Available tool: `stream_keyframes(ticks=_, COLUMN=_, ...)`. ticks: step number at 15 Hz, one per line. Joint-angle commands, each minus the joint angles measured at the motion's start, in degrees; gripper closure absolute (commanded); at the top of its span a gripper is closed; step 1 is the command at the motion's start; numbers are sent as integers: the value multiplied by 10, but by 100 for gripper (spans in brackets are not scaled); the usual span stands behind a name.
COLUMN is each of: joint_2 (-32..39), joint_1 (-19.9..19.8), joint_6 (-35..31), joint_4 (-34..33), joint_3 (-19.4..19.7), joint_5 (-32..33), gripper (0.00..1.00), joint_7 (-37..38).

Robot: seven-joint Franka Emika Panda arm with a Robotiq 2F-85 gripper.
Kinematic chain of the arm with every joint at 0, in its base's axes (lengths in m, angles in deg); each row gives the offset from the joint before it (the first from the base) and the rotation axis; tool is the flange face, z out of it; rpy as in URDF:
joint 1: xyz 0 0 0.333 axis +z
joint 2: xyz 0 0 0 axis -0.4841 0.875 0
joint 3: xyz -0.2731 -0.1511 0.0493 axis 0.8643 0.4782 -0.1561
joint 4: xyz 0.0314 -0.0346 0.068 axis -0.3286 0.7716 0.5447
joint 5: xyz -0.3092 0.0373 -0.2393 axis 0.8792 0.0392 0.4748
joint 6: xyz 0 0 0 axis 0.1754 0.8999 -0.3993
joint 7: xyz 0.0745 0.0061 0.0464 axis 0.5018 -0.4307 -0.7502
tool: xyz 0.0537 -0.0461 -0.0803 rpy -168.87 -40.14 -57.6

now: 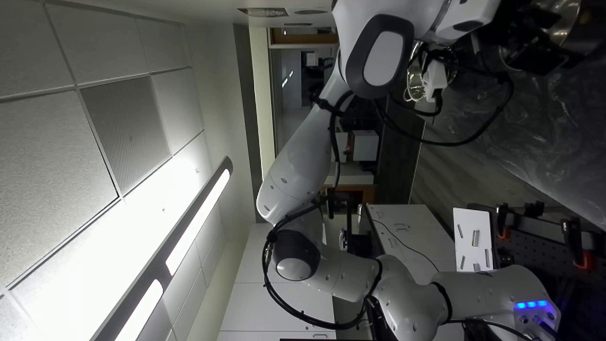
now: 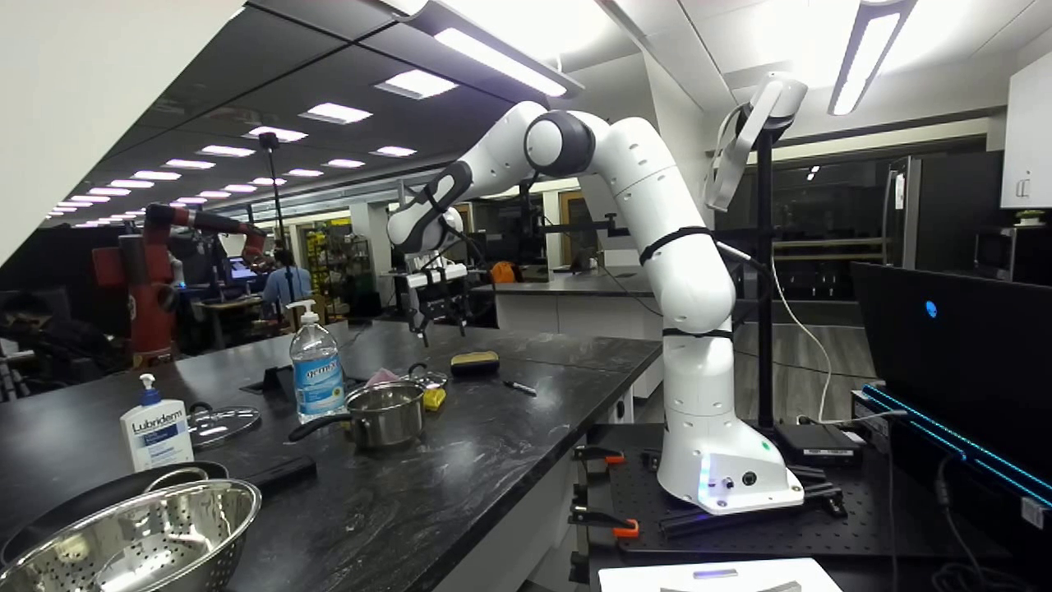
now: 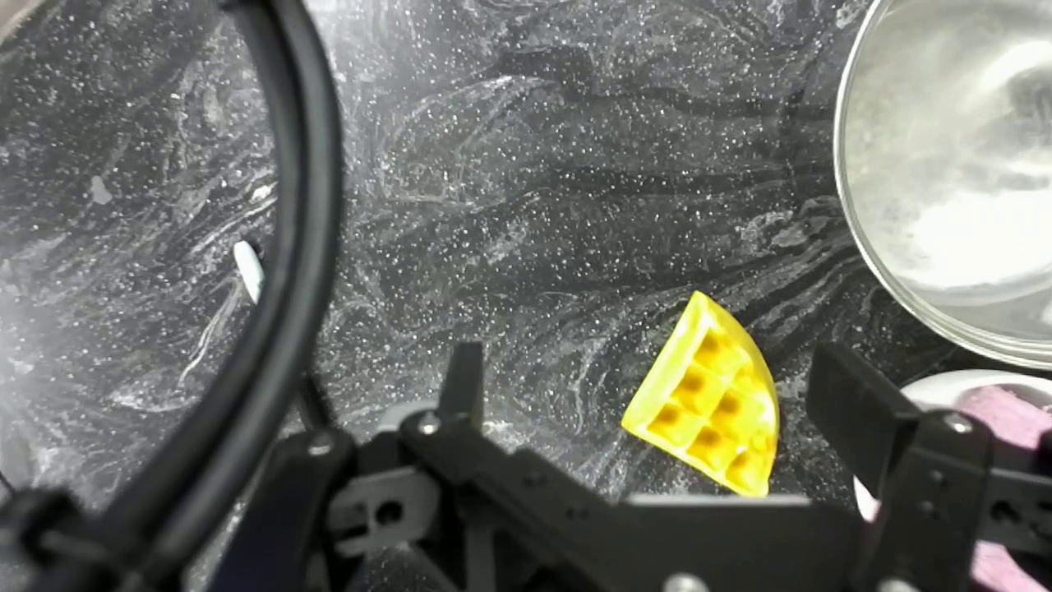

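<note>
Your gripper [image 3: 649, 391] is wide open w/ nothing btwn its fingers, up in the air over the dark countertop [image 3: 534, 222]. Going L to R in the wrist view, you've got a black cable [image 3: 312, 205] on the far L, partly covering a white-tipped pen [image 3: 248, 269]; then the L finger [image 3: 465, 382]; then the yellow waffle wedge [image 3: 719, 403], flat on the countertop below it. The wedge shows btwn the fingertips, approx. level w/ them in that view but nearer the R one, not centered; its corner pts L, curved edge faces R. Next is the R finger [image 3: 851, 403], and past it the metal pot [image 3: 970, 148] up top, w/ a white dish [image 3: 938, 390] holding a pink item [image 3: 1007, 413] lower down, partly hidden behind your gripper. In an exterior view, L to R: lotion bottle [image 2: 158, 432], pump bottle [image 2: 319, 374], pot, wedge near the pot & below your gripper, then the pen, well apart from the wedge.
</note>
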Motion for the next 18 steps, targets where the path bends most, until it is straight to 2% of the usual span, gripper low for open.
stream_keyframes(ticks=1, joint_2=10, joint_1=6, joint_6=-11, joint_4=3, joint_3=6, joint_5=8, gripper=0, joint_7=-4)
stream_keyframes(ticks=12, joint_2=48, joint_1=9, joint_6=-124, joint_4=23, joint_3=16, joint_5=24, gripper=0, joint_7=3)
stream_keyframes(ticks=18, joint_2=99, joint_1=4, joint_6=-123, joint_4=-1, joint_3=17, joint_5=27, gripper=0, joint_7=-4)
